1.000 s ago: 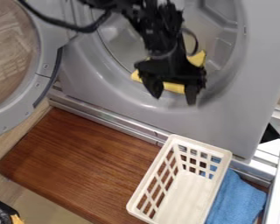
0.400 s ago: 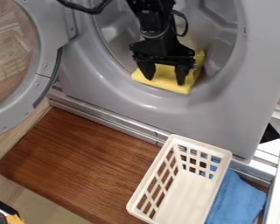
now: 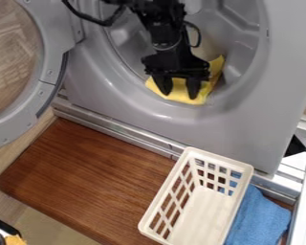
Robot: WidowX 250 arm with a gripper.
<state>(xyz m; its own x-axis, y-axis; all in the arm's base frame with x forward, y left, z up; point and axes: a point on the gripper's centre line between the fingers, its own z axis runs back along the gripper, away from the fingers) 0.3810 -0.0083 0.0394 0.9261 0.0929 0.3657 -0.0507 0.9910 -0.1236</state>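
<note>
The black arm (image 3: pixel 166 40) has dipped slightly, pointing downward, jaws apart at the yellow cloth (image 3: pixel 180 96).

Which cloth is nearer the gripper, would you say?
The yellow cloth, directly at the black gripper; the blue cloth lies farther off, beside the white plastic basket.
</note>
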